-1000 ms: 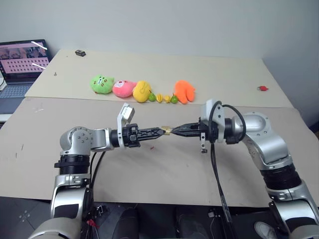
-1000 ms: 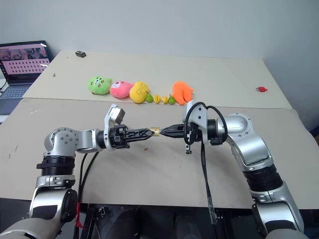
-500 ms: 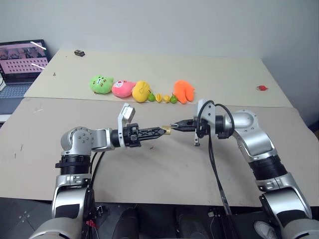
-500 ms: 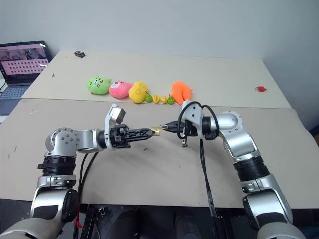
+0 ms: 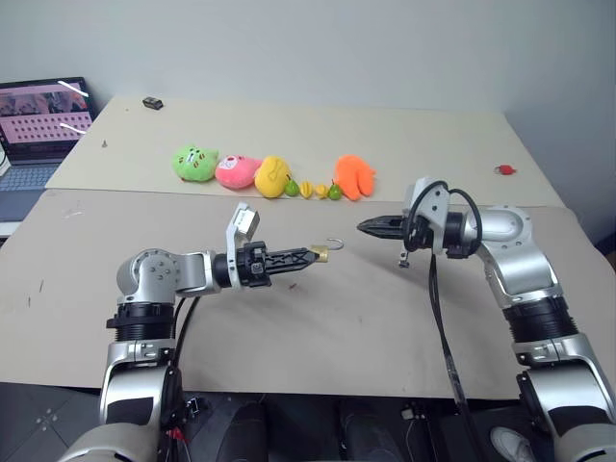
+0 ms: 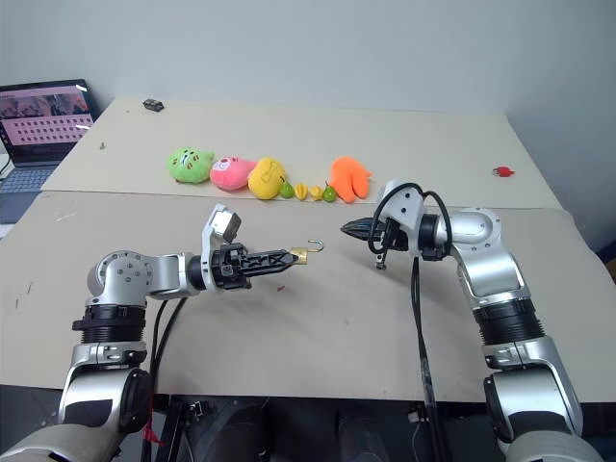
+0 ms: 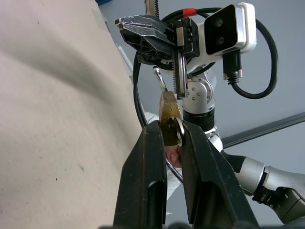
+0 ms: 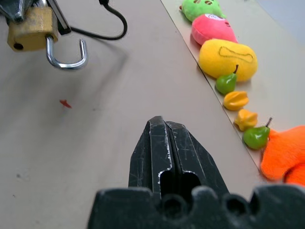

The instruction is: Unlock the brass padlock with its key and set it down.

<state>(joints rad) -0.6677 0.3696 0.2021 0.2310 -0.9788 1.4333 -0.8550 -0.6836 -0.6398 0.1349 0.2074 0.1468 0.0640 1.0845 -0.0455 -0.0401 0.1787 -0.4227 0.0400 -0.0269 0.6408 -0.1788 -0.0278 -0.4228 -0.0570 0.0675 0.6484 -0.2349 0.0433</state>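
L gripper (image 5: 310,256): nearest, above the front table (image 5: 318,327), fingers (image 7: 147,157) clamped on the padlock body, pointing level toward the R gripper
padlock (image 5: 327,252): brass, held at the L fingertips, up off the table; shackle (image 8: 66,55) swung open, a silvery hook sticking out on the side toward the R gripper, free end out of the body
key (image 7: 179,135): a bit of silvery metal shows between padlock body and one L finger; too small to tell if it's the key or how it sits
R gripper (image 5: 364,227): just beyond the padlock, near it but apart, clear gap to the shackle; fingers (image 8: 167,143) pressed tight together, nothing seen between them; tips point at the padlock, slightly down
red speck (image 8: 65,103): on the table under/near the padlock, can't tell what it is
soft toys (image 5: 272,173): farther than the padlock, in a row on the rear table (image 5: 423,144): green, pink, yellow, then small toy fruits (image 5: 316,190), then an orange one (image 5: 355,176)
small red thing (image 5: 505,170): rear table, well apart from the padlock, off past the R arm
laptop (image 5: 38,120): far L of the padlock, screen lit
small dark thing (image 5: 154,101): farthest from the padlock, back edge of the rear table
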